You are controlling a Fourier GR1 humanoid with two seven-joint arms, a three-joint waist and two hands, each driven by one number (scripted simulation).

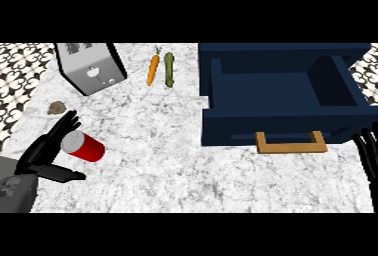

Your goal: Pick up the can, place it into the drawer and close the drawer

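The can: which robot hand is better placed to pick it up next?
The left robot hand. It is already beside the red can, fingers straight along its left side and thumb below it. The right robot hand rests at the view's right edge, beyond the open drawer, far from the can.

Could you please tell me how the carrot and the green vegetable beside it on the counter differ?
The carrot is orange and tapers to a point; the green vegetable is dull green and even in width. The carrot has a small leafy top; the green vegetable shows none. Both lie lengthwise, side by side, between the toaster and the open drawer.
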